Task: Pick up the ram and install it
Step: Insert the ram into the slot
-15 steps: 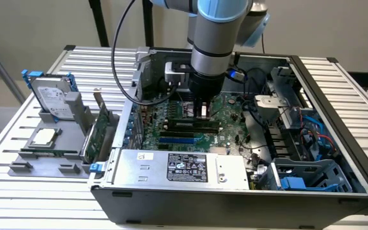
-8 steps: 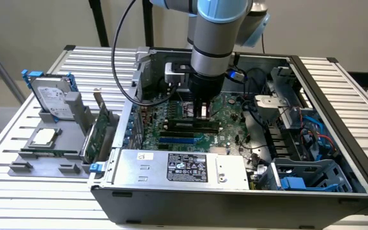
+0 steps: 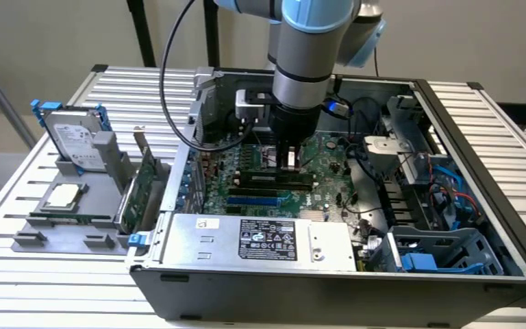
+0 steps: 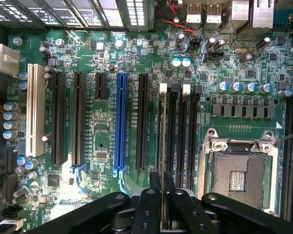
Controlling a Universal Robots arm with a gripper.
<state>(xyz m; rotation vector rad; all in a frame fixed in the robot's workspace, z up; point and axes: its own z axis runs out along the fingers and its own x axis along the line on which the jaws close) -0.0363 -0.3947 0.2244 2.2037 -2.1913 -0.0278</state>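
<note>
The gripper (image 4: 160,204) fingers pinch what seems to be the ram (image 4: 159,141) edge-on over a memory slot (image 4: 172,131); seating is in hand and needs straight downward pressure.

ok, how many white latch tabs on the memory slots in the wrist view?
2. One white tab ends the slot where the gripper holds the ram; the other is two slots nearer the processor socket. The gripper may hide more.

claw (image 3: 290,162) over motherboard (image 3: 327,154), inside case (image 3: 336,288)
</note>
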